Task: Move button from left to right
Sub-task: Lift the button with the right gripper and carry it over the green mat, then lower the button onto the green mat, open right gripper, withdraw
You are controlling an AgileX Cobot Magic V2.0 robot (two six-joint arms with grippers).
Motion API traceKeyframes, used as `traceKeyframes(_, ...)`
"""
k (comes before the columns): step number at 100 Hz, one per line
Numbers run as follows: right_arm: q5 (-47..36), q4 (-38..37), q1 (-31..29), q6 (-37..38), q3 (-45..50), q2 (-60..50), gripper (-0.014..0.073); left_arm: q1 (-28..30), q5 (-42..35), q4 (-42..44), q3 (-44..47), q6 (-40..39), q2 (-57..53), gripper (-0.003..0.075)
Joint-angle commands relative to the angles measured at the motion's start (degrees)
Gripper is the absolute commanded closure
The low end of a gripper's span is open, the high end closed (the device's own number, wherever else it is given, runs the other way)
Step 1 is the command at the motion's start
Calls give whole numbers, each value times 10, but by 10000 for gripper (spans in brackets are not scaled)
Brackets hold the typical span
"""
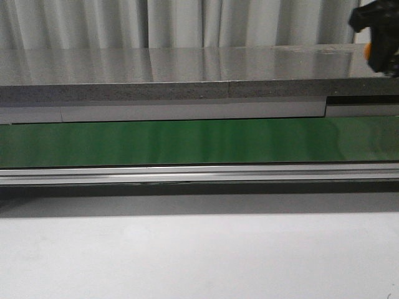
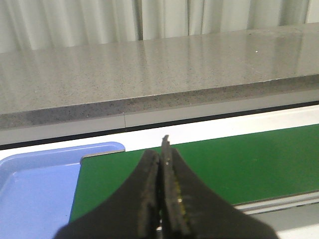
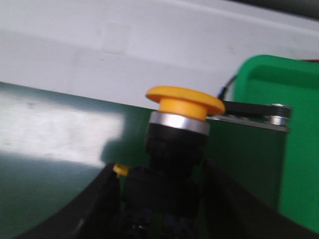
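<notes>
The button [image 3: 172,144] is gripped between the right gripper [image 3: 164,199] jaws, seen clearly only in the right wrist view; the left gripper [image 2: 162,199] jaws are pressed together, empty.

Button [image 3: 182,124] — yellow-orange cap, silver collar, black body — on its side, cap sideways.
</notes>
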Motion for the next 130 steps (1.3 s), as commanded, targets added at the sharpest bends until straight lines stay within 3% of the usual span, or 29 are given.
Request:
traceKeyframes(1,-26,-14,-51,-25,-20,-29,338,-4,-40,-8,-17,0,4,739)
traceKeyframes(21,-53,-6,-159,-42,-20,-27,338,-4,-40,-8,-17,0,4,739)
traceKeyframes(43,-72,8,-221,-53,-19,13,336,-4,-40,-8,-17,0,4,739)
traceKeyframes(62,-84,46,-226,-103,-18,69,336,-4,-40,-8,-17,0,4,739)
traceKeyframes(107,-90,52,-226,-106,-18,132,333,-4,-40,-8,-17,0,4,739)
traceKeyframes(130,-76,52,-231,-106,-18,133,196,-4,-40,-8,-17,0,4,739)
